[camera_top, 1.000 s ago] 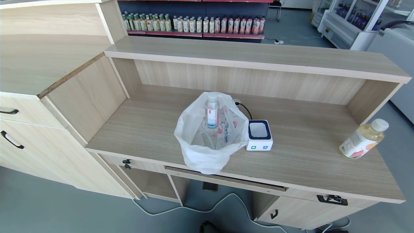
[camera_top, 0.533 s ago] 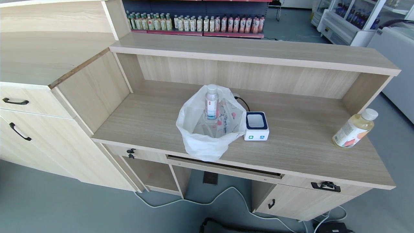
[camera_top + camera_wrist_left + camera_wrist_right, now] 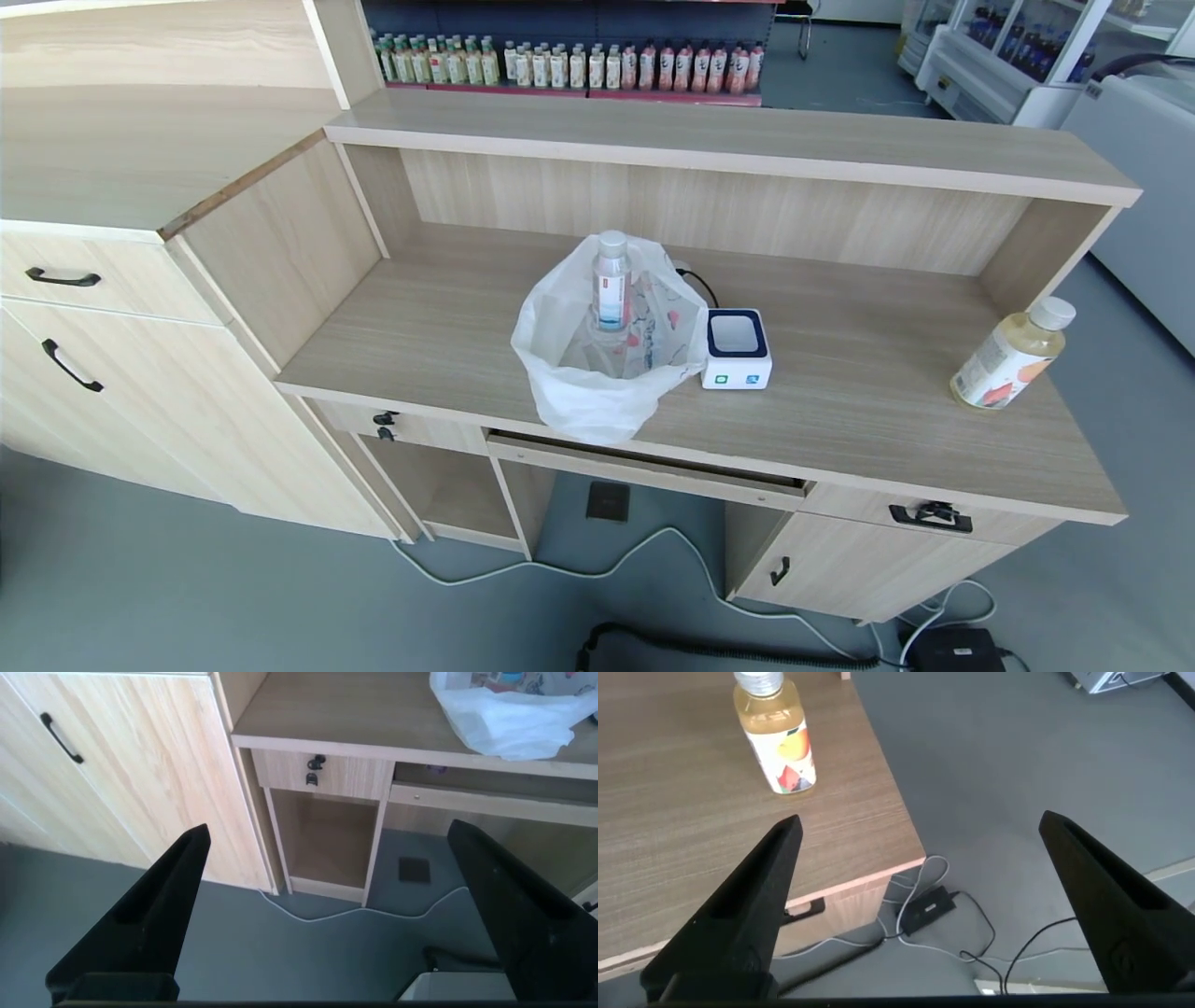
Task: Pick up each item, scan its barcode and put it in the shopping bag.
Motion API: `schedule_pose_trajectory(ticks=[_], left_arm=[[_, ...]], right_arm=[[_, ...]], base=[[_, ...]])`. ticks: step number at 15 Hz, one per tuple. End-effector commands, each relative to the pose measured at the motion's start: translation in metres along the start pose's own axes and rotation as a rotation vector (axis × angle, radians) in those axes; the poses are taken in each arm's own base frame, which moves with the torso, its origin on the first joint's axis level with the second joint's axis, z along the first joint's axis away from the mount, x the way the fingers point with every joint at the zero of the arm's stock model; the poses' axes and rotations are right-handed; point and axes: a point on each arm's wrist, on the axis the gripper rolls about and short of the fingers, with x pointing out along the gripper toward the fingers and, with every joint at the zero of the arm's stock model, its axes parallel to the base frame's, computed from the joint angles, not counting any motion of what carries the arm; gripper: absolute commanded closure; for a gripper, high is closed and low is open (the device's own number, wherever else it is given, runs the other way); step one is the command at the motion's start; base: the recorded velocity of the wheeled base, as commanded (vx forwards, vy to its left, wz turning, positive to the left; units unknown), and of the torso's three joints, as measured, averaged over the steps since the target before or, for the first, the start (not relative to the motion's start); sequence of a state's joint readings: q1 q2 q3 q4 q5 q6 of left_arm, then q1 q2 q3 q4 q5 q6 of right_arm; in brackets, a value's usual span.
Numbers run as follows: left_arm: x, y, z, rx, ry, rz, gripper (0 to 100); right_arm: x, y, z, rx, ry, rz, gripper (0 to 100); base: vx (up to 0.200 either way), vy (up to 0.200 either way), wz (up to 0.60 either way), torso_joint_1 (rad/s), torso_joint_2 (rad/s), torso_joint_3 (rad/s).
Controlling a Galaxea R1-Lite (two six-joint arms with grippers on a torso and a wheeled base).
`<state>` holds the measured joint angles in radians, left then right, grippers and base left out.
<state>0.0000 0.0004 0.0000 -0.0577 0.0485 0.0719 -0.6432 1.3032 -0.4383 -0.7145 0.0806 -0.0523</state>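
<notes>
A white plastic shopping bag (image 3: 597, 373) stands open at the middle of the wooden counter (image 3: 840, 411), with a clear water bottle (image 3: 611, 280) upright inside it. Just right of the bag sits the white and blue barcode scanner (image 3: 736, 348). A yellow juice bottle (image 3: 1008, 355) with a white cap stands at the counter's right end; it is also the yellow juice bottle (image 3: 777, 742) in the right wrist view. My left gripper (image 3: 327, 915) is open, low in front of the counter's left part, with the bag's edge (image 3: 514, 714) beyond it. My right gripper (image 3: 915, 915) is open, off the counter's right corner, apart from the juice bottle.
A raised shelf (image 3: 728, 140) runs along the counter's back. A tall cabinet (image 3: 121, 280) with black handles stands at the left. Drawers and an open compartment (image 3: 327, 849) lie under the counter. Cables (image 3: 653, 560) trail on the grey floor. Store shelves of drinks (image 3: 569, 65) stand behind.
The head camera has drawn back, so the whole counter looks smaller and higher in the picture. The bag, bottles and scanner keep their places on the counter.
</notes>
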Motion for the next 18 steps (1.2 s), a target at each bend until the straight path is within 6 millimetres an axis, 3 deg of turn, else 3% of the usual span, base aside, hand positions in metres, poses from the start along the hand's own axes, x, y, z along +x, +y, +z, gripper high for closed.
schedule_pose_trajectory(ticks=[1, 8, 13, 18], left_arm=[[0.000, 0.000, 0.000, 0.000, -0.001, 0.001, 0], [0.000, 0.000, 0.000, 0.000, -0.001, 0.001, 0], [0.000, 0.000, 0.000, 0.000, -0.001, 0.001, 0], [0.000, 0.000, 0.000, 0.000, -0.003, 0.001, 0]], right_arm=[[0.027, -0.001, -0.011, 0.000, 0.045, 0.019, 0], [0.112, -0.006, -0.030, -0.097, 0.041, 0.005, 0], [0.142, 0.022, -0.030, -0.102, 0.000, 0.091, 0], [0.154, 0.042, -0.044, -0.110, -0.009, 0.143, 0]], base=[[0.000, 0.000, 0.00, 0.000, 0.00, 0.000], [0.000, 0.000, 0.00, 0.000, 0.00, 0.000], [0.000, 0.000, 0.00, 0.000, 0.00, 0.000], [0.000, 0.000, 0.00, 0.000, 0.00, 0.000]])
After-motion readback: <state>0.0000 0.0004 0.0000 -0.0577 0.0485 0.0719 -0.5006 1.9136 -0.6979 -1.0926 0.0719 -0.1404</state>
